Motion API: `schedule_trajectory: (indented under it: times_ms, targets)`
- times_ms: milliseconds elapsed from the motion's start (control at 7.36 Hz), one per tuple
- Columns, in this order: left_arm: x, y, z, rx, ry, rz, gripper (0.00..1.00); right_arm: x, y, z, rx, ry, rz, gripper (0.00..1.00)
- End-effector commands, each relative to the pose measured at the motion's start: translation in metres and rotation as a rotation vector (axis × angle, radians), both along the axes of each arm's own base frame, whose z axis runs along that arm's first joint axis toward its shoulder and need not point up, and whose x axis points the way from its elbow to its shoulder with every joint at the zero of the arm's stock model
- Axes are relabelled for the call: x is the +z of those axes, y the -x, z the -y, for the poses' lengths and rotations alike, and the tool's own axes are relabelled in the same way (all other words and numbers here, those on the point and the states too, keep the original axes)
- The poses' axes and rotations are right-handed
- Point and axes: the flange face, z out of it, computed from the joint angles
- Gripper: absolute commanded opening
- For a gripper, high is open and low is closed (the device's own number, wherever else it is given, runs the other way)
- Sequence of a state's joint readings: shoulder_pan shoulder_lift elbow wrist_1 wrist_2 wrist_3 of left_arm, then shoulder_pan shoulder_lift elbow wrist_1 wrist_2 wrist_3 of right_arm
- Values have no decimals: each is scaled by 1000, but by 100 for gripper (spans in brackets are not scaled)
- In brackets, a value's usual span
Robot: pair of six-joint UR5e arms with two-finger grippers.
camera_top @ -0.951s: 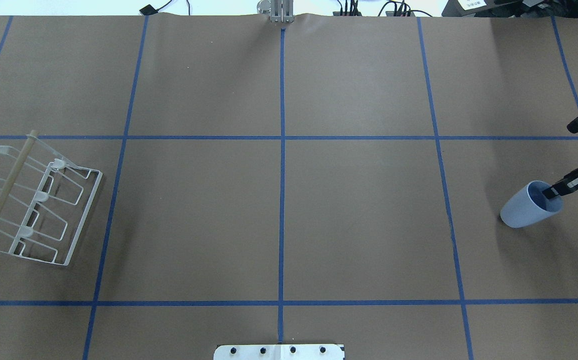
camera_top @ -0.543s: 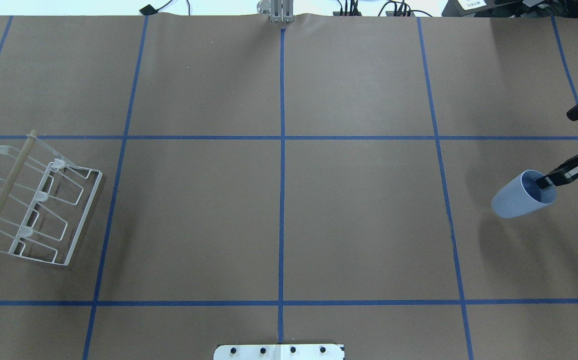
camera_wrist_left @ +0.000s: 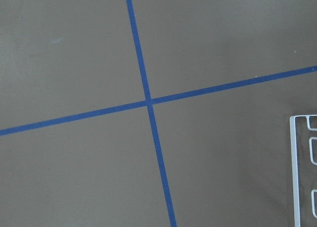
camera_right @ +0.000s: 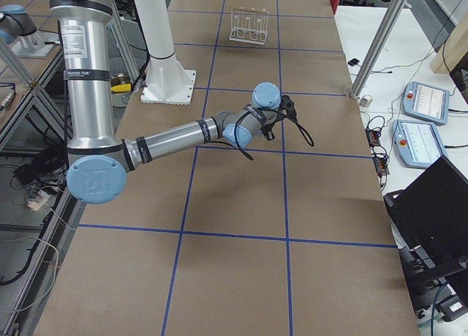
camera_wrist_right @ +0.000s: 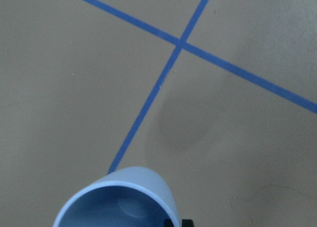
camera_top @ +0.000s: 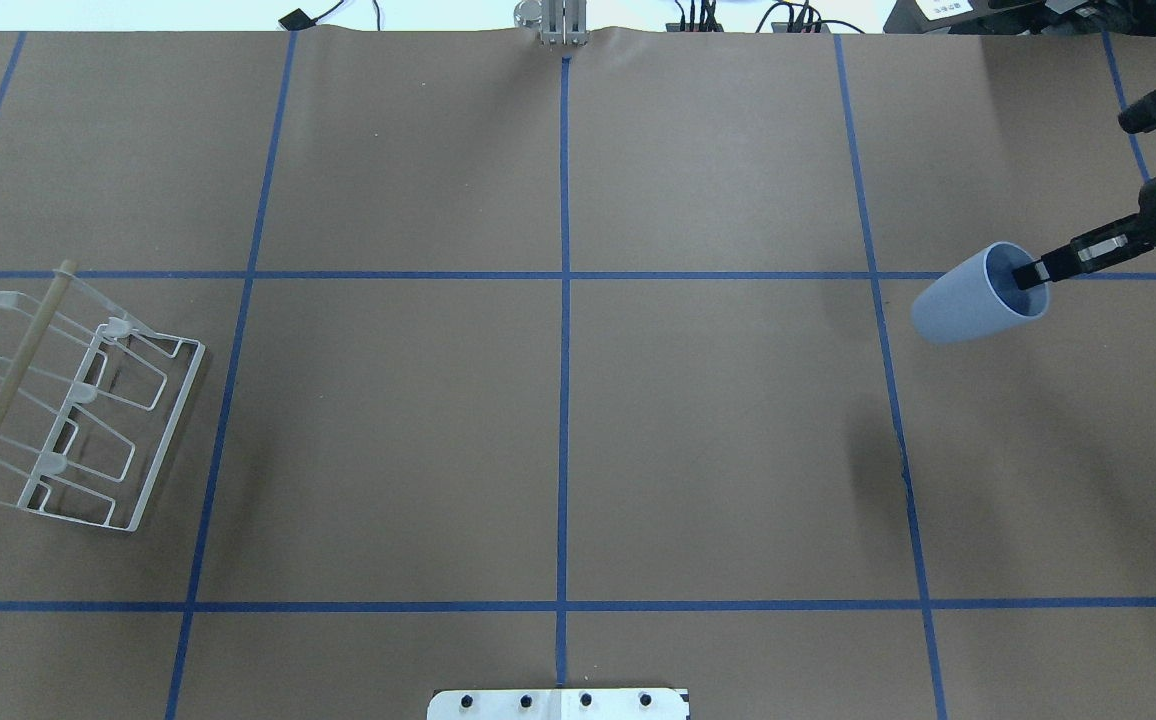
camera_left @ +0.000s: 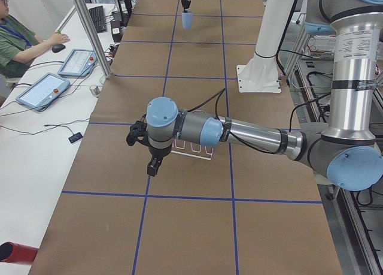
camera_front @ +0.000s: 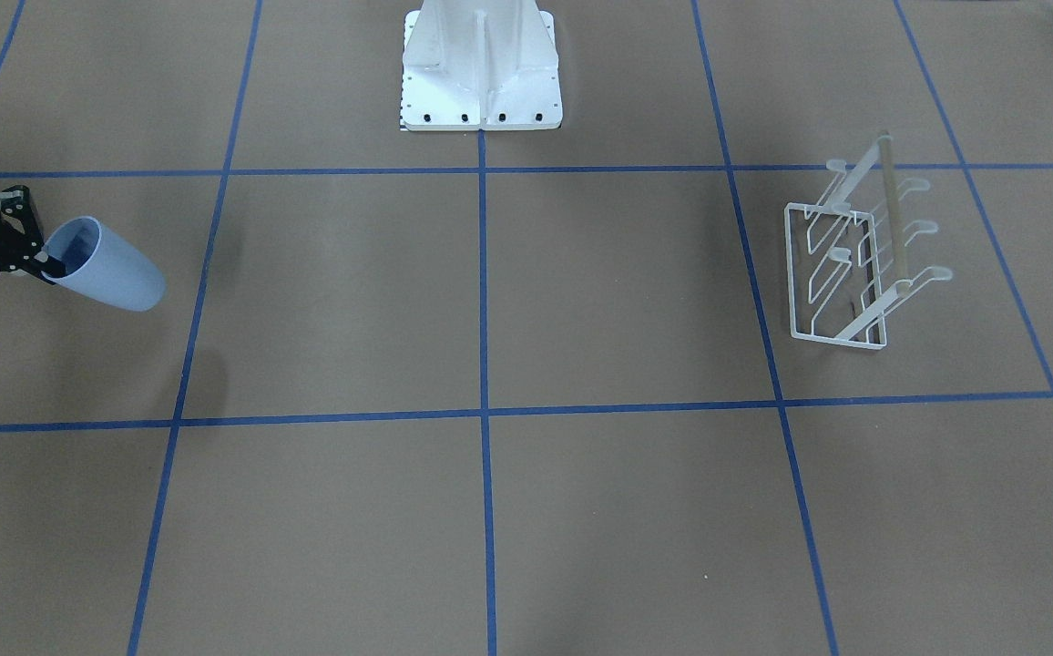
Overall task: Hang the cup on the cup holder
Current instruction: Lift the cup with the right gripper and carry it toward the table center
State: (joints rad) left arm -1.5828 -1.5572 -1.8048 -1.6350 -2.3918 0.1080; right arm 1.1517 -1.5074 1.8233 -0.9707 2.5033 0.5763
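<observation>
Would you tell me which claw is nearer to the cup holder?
Left. The left claw hangs near the cup holder; the right claw, gripping the cup, is at the opposite end of the table.

Pale blue cup [camera_wrist_right: 148,185] at the near bottom edge, its open mouth toward the camera, with the inner wall and base visible. A black fingertip [camera_wrist_right: 177,222] sits at its rim, right. Farther off, two blue tape lines [camera_wrist_right: 179,43] cross on the brown table [camera_wrist_right: 64,88]. A soft shadow [camera_wrist_right: 185,130] lies just near of the crossing.
</observation>
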Motion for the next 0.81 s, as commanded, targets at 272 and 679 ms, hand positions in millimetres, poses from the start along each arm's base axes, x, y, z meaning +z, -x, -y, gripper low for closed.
schedule_trajectory:
  times_ms: [272, 679]
  targets:
    - [-86, -64, 4, -260, 9, -327, 99, -66, 10, -14, 171, 84, 279, 0]
    - [-179, -172, -5, -207, 87, -665, 98, -90, 48, -49, 185, 159, 511, 0]
